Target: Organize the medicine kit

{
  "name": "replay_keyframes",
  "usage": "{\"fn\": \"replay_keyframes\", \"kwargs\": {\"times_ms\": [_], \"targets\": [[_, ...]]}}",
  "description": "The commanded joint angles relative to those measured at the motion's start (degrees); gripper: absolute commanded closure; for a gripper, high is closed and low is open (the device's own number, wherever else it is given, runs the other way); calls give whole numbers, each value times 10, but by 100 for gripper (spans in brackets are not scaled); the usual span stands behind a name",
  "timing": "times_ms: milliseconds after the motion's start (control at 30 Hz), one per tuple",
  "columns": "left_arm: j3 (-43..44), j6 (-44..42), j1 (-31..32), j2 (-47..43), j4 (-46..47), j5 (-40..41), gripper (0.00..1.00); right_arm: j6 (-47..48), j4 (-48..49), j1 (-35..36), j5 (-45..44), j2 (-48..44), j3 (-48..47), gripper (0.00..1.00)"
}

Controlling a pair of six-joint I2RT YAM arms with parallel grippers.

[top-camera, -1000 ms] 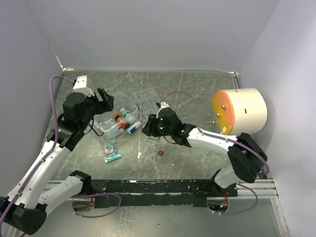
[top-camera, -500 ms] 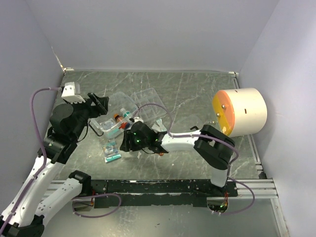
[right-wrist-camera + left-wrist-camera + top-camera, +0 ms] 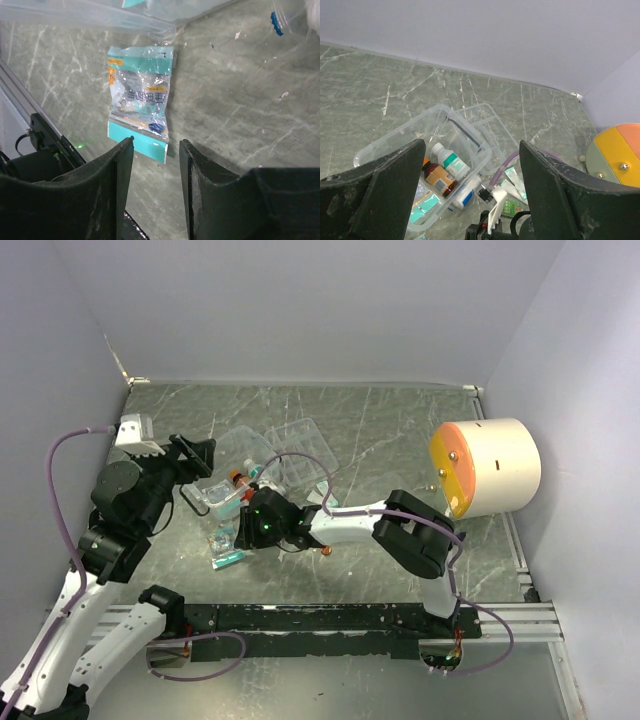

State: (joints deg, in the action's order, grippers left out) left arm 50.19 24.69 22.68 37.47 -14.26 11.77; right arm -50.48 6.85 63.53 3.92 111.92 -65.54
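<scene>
Before the medicine kit (image 3: 395, 134), right gripper (image 3: 155, 144) has swung over the loose packet (image 3: 140, 100), jaws spread, empty. Left gripper (image 3: 471, 145) has backed off, likewise spread. Pickup likely next.

The right pincer (image 3: 156, 141) has swung left to the teal packet (image 3: 141, 105).

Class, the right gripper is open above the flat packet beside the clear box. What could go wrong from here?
The packet lies flat, so the right gripper may scrape the table or slip off the film. It sits close to the medicine kit, which nothing holds; a nudge could shift it and its bottles.
</scene>
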Motion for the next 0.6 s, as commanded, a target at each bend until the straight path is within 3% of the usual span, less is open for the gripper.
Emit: {"fn": "replay_keyframes", "kwargs": {"times_ms": [0, 267, 567], "targets": [[-8, 4, -4, -11, 23, 2, 14, 1, -12, 4, 12, 8, -7, 58], [-9, 9, -10, -8, 25, -4, 14, -4, 3, 5, 51, 24, -2, 61], [-13, 10, -13, -11, 29, -1, 14, -13, 11, 5, 37, 35, 1, 62]]}}
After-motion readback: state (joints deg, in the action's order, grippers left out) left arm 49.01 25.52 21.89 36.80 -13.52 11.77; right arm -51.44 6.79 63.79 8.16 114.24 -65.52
